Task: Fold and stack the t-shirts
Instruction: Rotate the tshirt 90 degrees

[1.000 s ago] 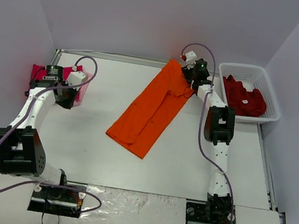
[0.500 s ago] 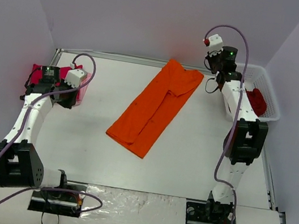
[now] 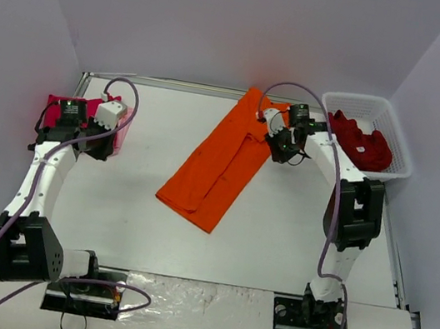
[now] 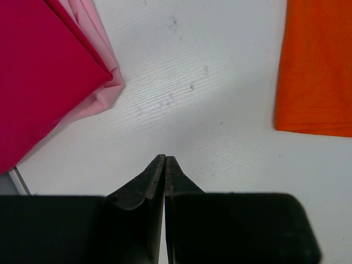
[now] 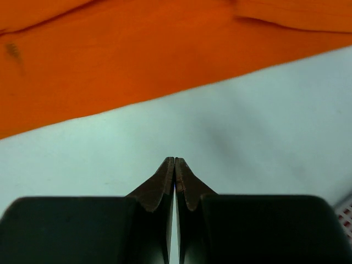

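Note:
A bright orange t-shirt, folded into a long strip, lies slantwise in the middle of the table. My right gripper hangs just off its upper right edge. In the right wrist view that gripper is shut and empty over bare table, with the orange t-shirt just beyond. A magenta t-shirt lies folded on a pale pink one at the far left. My left gripper is beside them. In the left wrist view it is shut on nothing, near the magenta t-shirt and the pale pink one.
A white lattice basket at the back right holds crumpled dark red t-shirts. Purple walls enclose the table on three sides. The orange t-shirt shows at the right of the left wrist view. A corner of the basket shows at the right edge of the right wrist view.
My right arm lifted off the orange t-shirt's top, swung toward the basket, then came back down beside the shirt's right edge, its jaws closing. The left arm shifted slightly.

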You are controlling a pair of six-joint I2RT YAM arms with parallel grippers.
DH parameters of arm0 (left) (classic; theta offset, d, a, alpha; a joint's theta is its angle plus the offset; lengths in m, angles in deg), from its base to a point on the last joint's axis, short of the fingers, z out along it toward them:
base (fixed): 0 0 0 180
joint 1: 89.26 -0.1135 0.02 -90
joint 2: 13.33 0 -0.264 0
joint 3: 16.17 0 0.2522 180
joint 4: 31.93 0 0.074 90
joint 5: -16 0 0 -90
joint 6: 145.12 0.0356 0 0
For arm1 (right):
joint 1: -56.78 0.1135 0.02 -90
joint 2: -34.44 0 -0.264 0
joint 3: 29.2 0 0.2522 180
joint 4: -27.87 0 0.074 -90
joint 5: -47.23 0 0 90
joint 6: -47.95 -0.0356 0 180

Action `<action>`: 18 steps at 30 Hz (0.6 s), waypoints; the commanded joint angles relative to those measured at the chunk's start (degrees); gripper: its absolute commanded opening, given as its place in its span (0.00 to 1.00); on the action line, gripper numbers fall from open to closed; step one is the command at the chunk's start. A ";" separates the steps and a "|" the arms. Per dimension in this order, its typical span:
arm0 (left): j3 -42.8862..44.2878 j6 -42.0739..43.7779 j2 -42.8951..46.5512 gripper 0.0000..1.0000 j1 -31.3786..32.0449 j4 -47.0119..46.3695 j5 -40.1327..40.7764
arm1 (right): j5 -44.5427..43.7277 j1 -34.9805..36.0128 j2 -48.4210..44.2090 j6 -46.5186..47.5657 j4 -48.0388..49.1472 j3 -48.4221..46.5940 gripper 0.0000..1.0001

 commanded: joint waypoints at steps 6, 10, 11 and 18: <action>-0.51 -1.26 3.60 0.02 -0.28 -0.93 -1.58 | 3.53 7.92 -5.09 1.83 -6.96 1.68 0.00; -0.51 -1.44 3.60 0.02 -0.19 -1.10 -1.67 | 3.54 10.74 -5.09 1.57 -7.05 2.65 0.00; -0.69 -1.44 3.51 0.02 -0.19 -1.19 -1.75 | 3.71 11.78 -4.74 1.30 -7.05 2.65 0.00; -1.13 -1.70 3.51 0.02 -0.19 -1.89 -1.84 | 2.49 16.36 -1.58 0.51 -7.05 2.04 0.00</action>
